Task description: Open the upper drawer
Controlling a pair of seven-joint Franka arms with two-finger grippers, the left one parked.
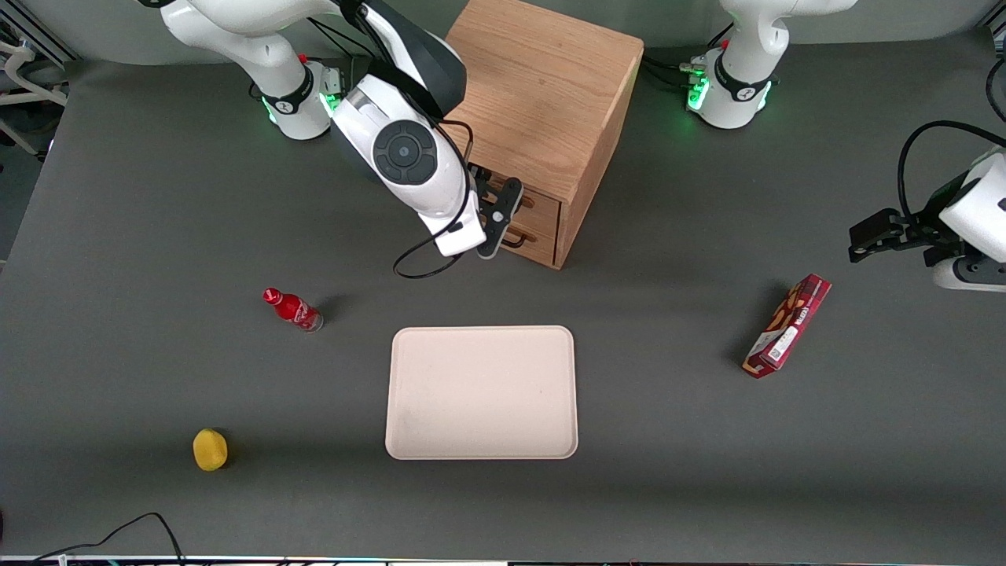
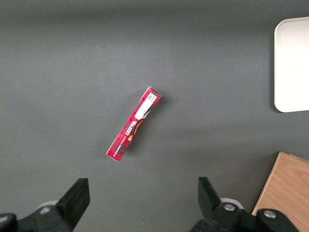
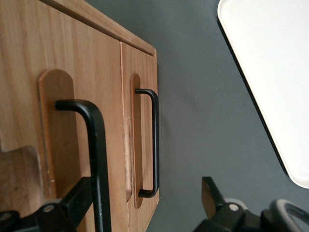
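Observation:
The wooden cabinet stands at the back of the table. Its upper drawer sits flush with the front, above the bottom drawer. My right gripper is right in front of the two drawer fronts. In the right wrist view the gripper is open wide. The upper drawer's black wire handle runs just inside one finger, and I cannot tell if they touch. The bottom drawer's handle also lies between the fingers. The other finger hangs over the grey table.
A cream tray lies nearer the front camera than the cabinet. A red bottle and a yellow object lie toward the working arm's end. A red snack box lies toward the parked arm's end.

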